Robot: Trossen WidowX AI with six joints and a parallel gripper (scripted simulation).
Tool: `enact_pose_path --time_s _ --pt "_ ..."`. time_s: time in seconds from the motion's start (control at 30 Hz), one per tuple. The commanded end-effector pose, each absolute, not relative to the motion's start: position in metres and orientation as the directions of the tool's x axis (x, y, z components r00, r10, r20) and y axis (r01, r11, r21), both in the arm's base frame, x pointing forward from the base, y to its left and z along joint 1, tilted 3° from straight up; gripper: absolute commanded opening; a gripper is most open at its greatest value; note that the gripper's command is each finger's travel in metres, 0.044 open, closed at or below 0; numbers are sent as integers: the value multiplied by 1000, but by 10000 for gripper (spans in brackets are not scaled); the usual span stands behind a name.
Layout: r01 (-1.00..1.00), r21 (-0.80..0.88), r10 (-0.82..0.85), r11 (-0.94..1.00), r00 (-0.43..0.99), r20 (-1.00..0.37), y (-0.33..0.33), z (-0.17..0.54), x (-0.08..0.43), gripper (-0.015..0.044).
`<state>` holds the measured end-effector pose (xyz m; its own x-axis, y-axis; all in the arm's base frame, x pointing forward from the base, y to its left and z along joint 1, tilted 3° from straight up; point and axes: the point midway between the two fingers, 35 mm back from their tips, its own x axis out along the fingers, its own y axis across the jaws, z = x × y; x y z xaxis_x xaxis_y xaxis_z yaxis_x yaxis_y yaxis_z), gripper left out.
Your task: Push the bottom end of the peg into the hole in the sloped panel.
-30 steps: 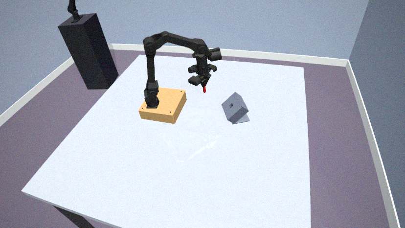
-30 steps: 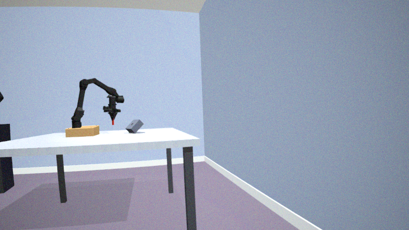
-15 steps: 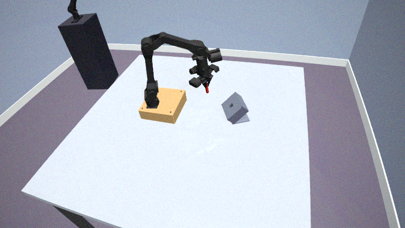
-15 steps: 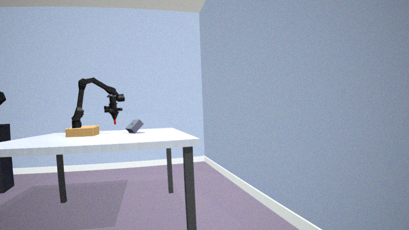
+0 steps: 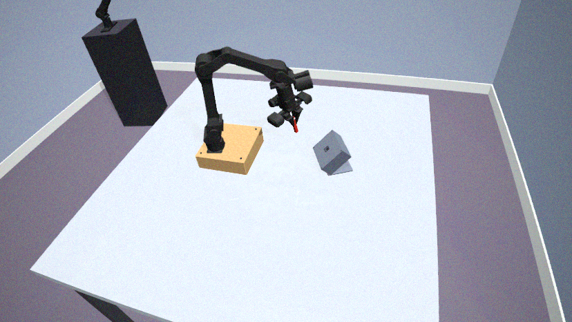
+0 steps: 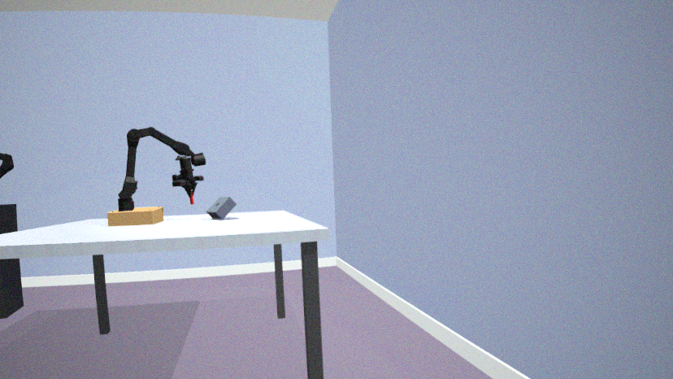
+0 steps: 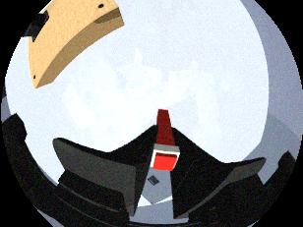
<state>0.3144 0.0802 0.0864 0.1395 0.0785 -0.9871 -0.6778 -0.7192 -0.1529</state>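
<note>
A red peg with flat sides and a light band near its top (image 5: 296,126) (image 6: 192,198) (image 7: 165,129) is held by my gripper (image 5: 295,119) (image 6: 191,193) (image 7: 162,130), which is shut on it. The peg hangs above the table, its bottom end pointing down and slightly tilted in the top view. The grey sloped panel (image 5: 331,153) (image 6: 222,207) stands to the right of the peg, apart from it, and its face has one small dark, square-looking hole (image 5: 326,148) (image 7: 153,180). In the wrist view the fingers hide part of the panel.
The arm stands on a wooden base block (image 5: 235,144) (image 6: 134,216) (image 7: 74,40) left of the peg. The white table (image 5: 260,240) (image 6: 188,230) bears both block and panel. A dark pedestal (image 5: 124,75) with another arm stands beyond the table's left edge.
</note>
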Motion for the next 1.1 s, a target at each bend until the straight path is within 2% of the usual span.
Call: enact_pose_path --time_s 0.0,1.07 --pt "-693 -182 97 -698 160 -982 77 88 315 0" --pt "-759 -365 167 -539 328 -930 40 99 331 0"
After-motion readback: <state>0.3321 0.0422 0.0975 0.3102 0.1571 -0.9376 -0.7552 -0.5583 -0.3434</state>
